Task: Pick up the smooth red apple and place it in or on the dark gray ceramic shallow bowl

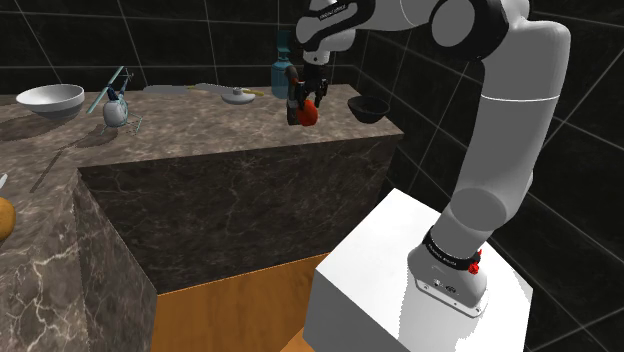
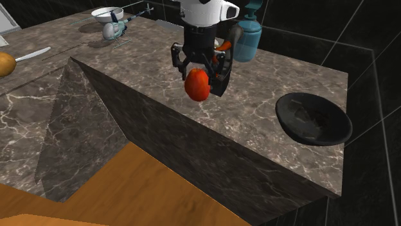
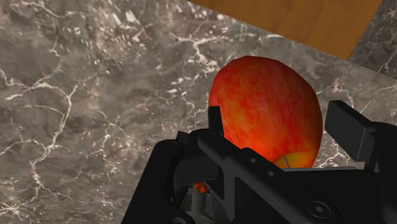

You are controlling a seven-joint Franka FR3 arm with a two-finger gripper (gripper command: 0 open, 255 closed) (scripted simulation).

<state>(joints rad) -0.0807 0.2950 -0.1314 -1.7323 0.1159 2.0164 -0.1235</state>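
open fingers surround red apple above dark marble counter; black gridded walls behind.

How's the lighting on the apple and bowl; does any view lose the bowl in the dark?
Shoulder view: dim, the dark bowl nearly merges with the dark wall. Second exterior view: the bowl stands out on the lighter marble counter. Wrist view: the apple, between the open fingers of the end effector, is evenly lit, without glare.
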